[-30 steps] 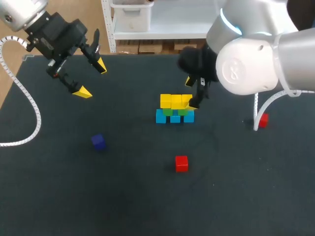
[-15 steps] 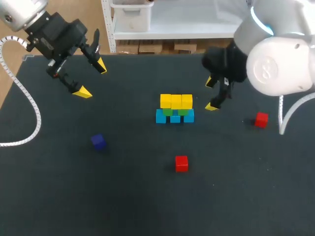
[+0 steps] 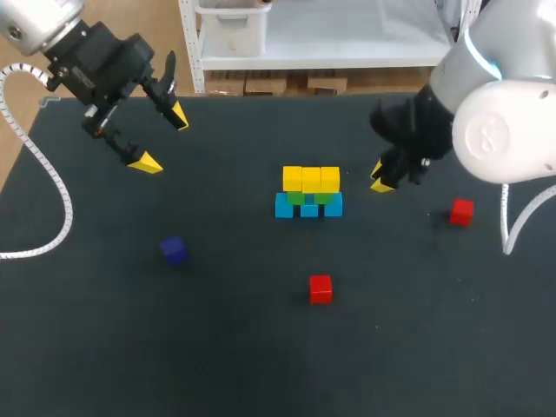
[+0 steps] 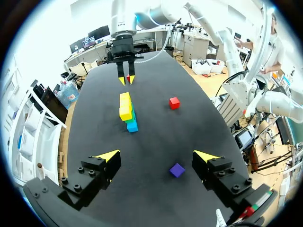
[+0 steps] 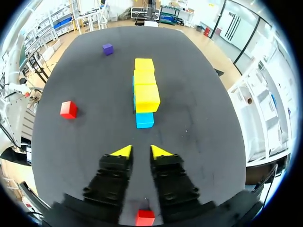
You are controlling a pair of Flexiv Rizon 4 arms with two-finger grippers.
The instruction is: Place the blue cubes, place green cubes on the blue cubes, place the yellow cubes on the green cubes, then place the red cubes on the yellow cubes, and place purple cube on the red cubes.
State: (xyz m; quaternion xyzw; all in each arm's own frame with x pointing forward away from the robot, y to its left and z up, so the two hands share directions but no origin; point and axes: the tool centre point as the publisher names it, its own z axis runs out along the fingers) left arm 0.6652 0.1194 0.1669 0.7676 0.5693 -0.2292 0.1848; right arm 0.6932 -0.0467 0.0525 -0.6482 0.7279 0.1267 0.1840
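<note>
A stack stands mid-table: blue cubes point(image 3: 308, 208) at the bottom, green cubes point(image 3: 297, 197) on them, yellow cubes point(image 3: 311, 179) on top. Two red cubes lie loose, one point(image 3: 321, 288) in front of the stack, one point(image 3: 461, 211) to its right. The purple cube point(image 3: 174, 250) sits front left. My right gripper point(image 3: 380, 182) hangs just right of the stack, fingers drawn almost together with nothing between them; its wrist view shows the yellow cubes point(image 5: 146, 84) and a blue cube point(image 5: 145, 119) ahead. My left gripper point(image 3: 162, 139) hovers open at the far left, holding nothing.
In the left wrist view the stack point(image 4: 127, 111), a red cube point(image 4: 174, 102) and the purple cube point(image 4: 177, 170) lie ahead of my left gripper point(image 4: 156, 156). A red cube point(image 5: 145, 217) lies to the right of my right gripper point(image 5: 141, 151). Dark mat point(image 3: 217, 347) covers the table.
My right gripper drew away from the stack's right yellow cube toward the right, and its fingers closed in from wide open. The left arm kept still.
</note>
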